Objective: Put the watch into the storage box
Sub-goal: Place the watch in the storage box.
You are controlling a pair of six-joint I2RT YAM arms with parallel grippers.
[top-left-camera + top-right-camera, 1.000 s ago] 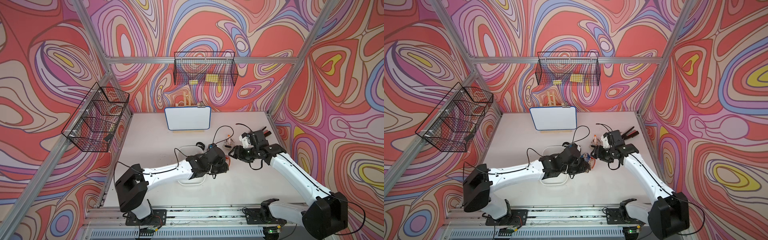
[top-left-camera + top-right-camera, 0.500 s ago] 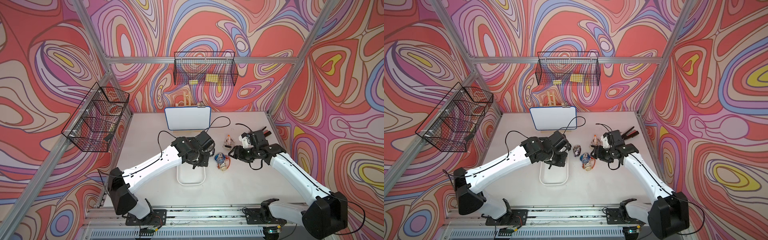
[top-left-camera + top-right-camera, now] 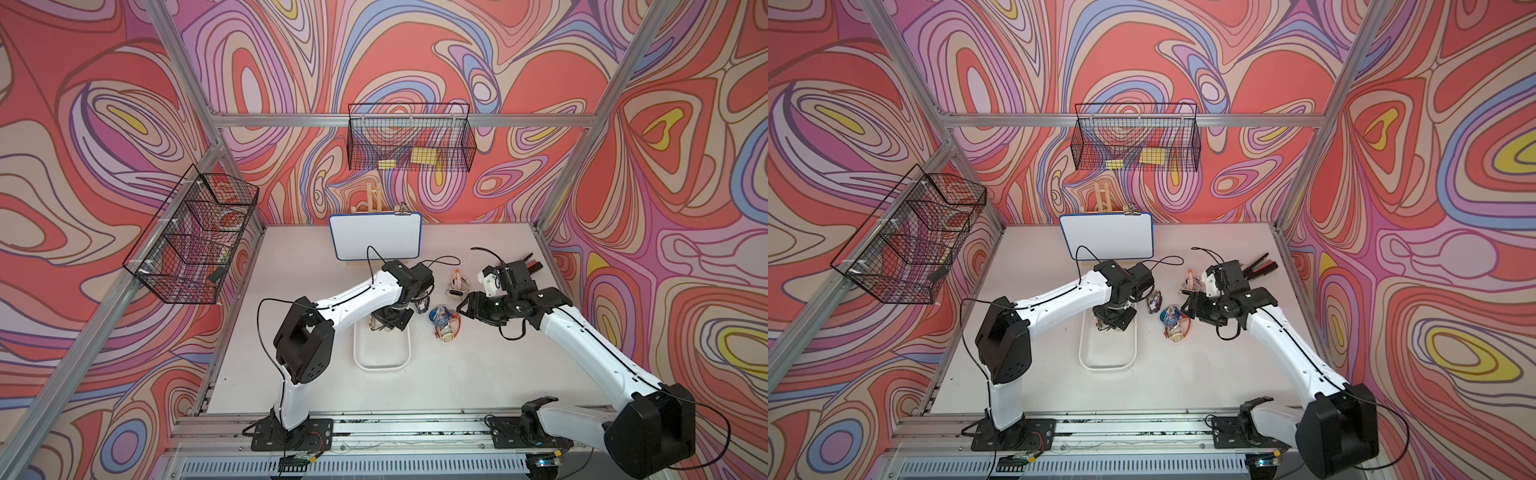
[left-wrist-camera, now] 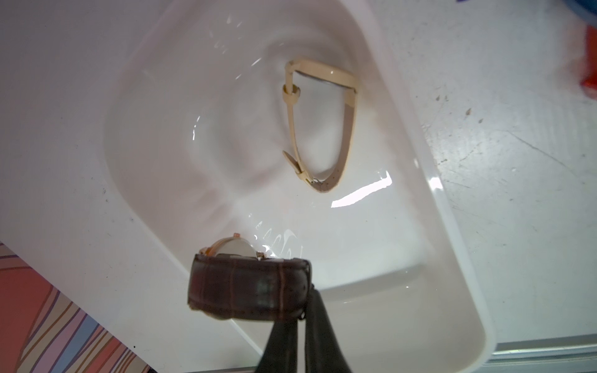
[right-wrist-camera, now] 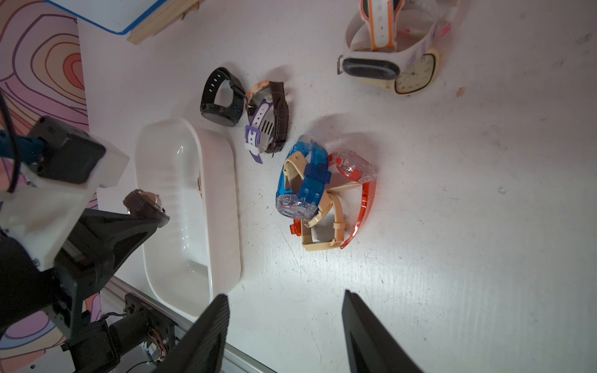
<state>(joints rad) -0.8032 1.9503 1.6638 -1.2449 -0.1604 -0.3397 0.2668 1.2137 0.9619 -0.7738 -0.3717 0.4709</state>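
Note:
My left gripper (image 4: pixel 303 311) is shut on the brown leather strap of a watch (image 4: pixel 248 284) with a gold case. It hangs over the far end of the storage box (image 4: pixel 420 161), a shallow white tray, seen in both top views (image 3: pixel 382 361) (image 3: pixel 1106 359). A beige-strapped watch (image 4: pixel 323 129) lies inside the box. My right gripper (image 5: pixel 285 294) stands open above bare table, right of a pile of blue, orange and beige watches (image 5: pixel 303 181). The held watch (image 5: pixel 145 203) also shows in the right wrist view.
A black watch (image 5: pixel 223 97), a purple-white and a brown one (image 5: pixel 268 122) lie beside the box's far end. White and orange watches (image 3: pixel 457 284) sit further back. A whiteboard (image 3: pixel 375 237) stands behind; wire baskets (image 3: pixel 409 141) (image 3: pixel 193 237) hang on the walls.
My left arm has swung left from the watch pile to above the box, carrying the brown watch. The right arm has stayed where it was.

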